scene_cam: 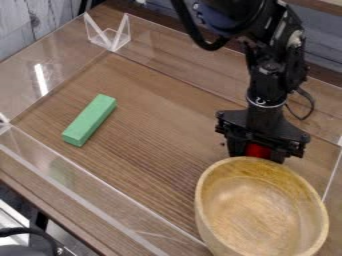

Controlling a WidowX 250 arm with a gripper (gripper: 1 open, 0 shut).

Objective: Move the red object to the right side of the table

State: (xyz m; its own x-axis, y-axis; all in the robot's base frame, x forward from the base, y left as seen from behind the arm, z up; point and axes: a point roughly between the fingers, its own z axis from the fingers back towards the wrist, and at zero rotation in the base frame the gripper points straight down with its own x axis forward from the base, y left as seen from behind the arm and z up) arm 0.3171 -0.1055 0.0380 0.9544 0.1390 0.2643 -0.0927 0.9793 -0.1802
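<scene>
The red object (253,152) lies on the brown wood-grain table (160,100) at the right, just behind the wooden bowl's rim. Only a small patch of red shows, between black fingers. My gripper (262,153) points steeply down over it, with a finger on either side of it and its tips at the tabletop. The black fingers hide the gap, so I cannot make out whether they press on the red object.
A round light wooden bowl (262,212) fills the front right corner, close under the gripper. A flat green block (90,119) lies at the left. Low clear acrylic walls (40,75) edge the table, and a clear stand (107,33) sits at the back left.
</scene>
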